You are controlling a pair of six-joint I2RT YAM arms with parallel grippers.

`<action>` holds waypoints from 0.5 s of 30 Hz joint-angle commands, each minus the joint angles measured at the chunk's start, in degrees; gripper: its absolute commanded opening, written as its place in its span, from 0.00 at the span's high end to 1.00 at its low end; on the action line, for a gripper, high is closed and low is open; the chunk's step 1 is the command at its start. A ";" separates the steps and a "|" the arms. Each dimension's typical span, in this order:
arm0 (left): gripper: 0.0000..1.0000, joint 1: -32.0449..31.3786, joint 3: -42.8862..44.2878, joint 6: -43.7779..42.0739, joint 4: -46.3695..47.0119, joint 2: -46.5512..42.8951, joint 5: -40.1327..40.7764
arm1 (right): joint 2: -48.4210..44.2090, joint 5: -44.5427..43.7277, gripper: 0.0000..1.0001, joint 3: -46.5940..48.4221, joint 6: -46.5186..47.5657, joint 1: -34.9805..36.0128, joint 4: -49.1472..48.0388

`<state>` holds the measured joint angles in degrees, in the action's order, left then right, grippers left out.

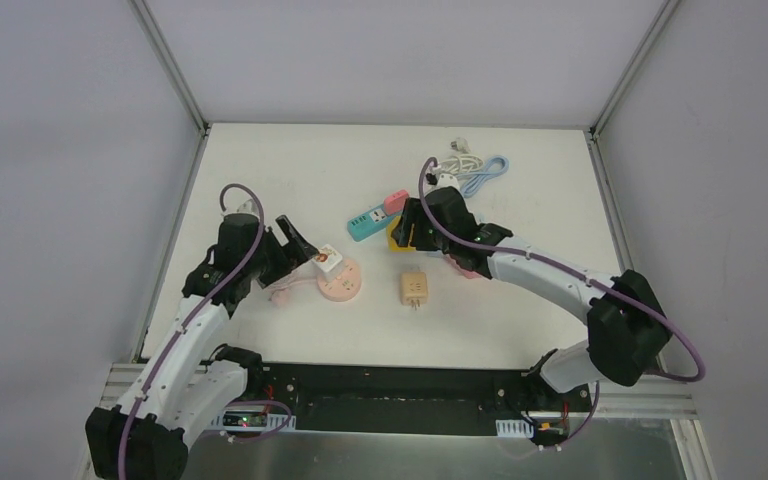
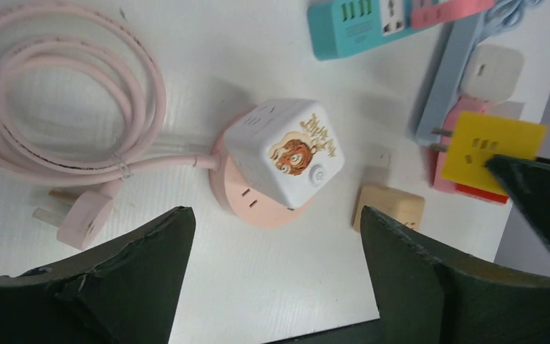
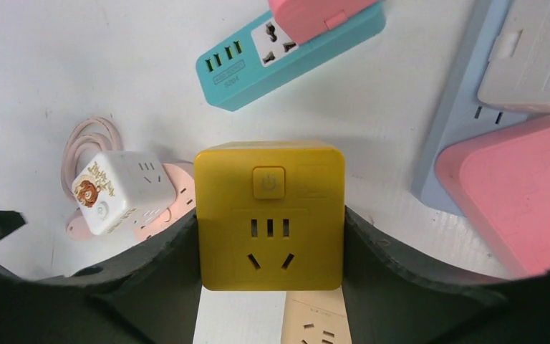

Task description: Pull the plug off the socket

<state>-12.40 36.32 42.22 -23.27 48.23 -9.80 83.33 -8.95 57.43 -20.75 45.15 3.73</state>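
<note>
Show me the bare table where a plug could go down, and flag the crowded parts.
Bare: the far-left corner of the table, behind the pink socket; the near strip in front of that socket and the beige adapter; the gap between those two. Crowded: far right, where the teal strip, yellow cube and cables bunch together.

Bare tabletop (image 1: pixel 290 170) lies open behind the pink socket (image 1: pixel 345 288). Its coiled cable (image 2: pixel 165 162) crowds the left; beige adapter (image 1: pixel 414 290), teal strip (image 1: pixel 365 225) and the yellow cube (image 3: pixel 268 215) in the right fingers (image 3: pixel 157 279) hem the right.
</note>
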 commanded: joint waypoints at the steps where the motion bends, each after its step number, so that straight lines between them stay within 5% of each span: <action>1: 0.09 -0.15 4.68 -3.07 -5.90 -3.87 5.42 | 3.36 4.29 0.94 1.56 -6.04 -1.50 0.37; 10: 0.01 -0.08 3.51 -4.05 -12.42 -7.97 12.07 | 12.60 16.07 0.76 4.72 -7.65 -3.92 -1.11; 15: 0.01 -0.08 3.09 -3.47 -13.13 -7.02 12.23 | 13.48 16.12 0.46 4.42 -8.42 -4.89 0.24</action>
<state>-12.38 39.68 39.42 -34.37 40.86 0.32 97.32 5.23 59.44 -27.51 40.88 4.14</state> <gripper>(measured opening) 0.990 0.629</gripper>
